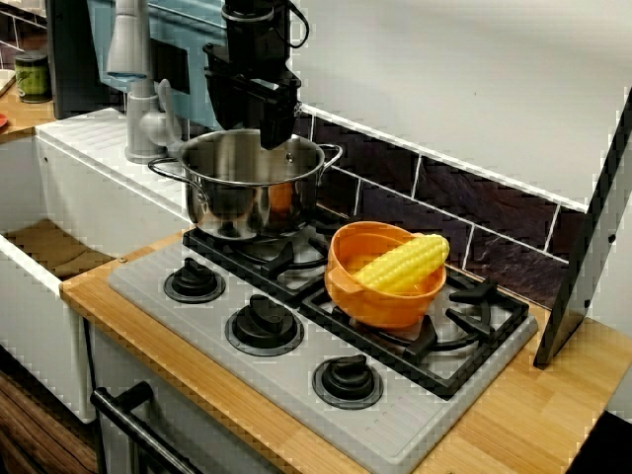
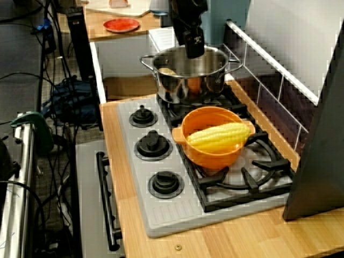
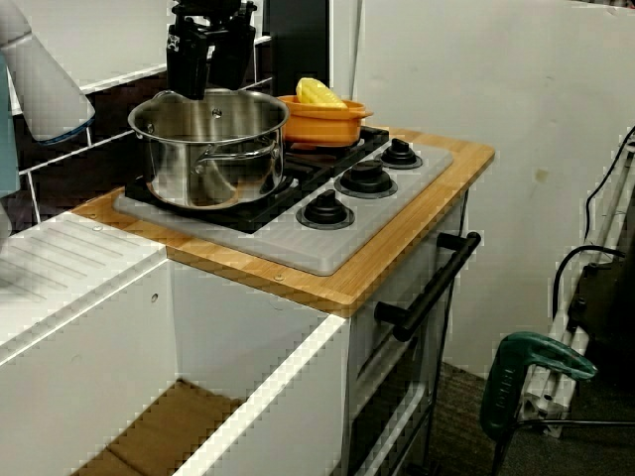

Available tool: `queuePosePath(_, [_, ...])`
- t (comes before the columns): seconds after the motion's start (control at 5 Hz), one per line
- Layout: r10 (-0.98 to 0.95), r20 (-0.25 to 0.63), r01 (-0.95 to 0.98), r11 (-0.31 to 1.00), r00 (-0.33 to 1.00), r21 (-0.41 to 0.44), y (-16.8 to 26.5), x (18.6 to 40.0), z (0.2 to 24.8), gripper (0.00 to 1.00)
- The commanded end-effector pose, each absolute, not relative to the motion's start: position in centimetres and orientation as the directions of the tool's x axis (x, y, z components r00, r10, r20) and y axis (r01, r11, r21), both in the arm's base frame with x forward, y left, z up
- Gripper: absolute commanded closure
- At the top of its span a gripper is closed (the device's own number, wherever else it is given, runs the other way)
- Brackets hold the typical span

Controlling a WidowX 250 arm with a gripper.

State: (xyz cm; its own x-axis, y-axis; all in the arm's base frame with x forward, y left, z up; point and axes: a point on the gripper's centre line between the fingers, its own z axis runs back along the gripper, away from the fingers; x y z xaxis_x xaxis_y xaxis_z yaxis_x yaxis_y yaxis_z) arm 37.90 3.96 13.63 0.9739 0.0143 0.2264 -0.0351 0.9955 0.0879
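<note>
Hanging right over the pot [image 1: 247,193] by the counter's [image 1: 513,425] back edge, the gripper [image 1: 265,138]. It's open. Clipping the rim could shove the pot into the bowl [image 1: 380,296].

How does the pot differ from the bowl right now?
The pot is shiny steel; the bowl is orange. The pot is deeper than the bowl. The gripper hangs at the pot's rim; the bowl holds corn. Both stand upright on the stove grates.
</note>
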Motion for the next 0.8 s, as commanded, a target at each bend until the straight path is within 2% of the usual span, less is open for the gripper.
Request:
queuePosePath(0.0, [-0.011,0.268,-0.025,0.991,0.963,0.129,3.5,37.4,13.9,0.0])
queuePosePath(0.6, [0.009,0.273,-0.049,0.989,0.962,0.14,4.6,37.1,12.6,0.0])
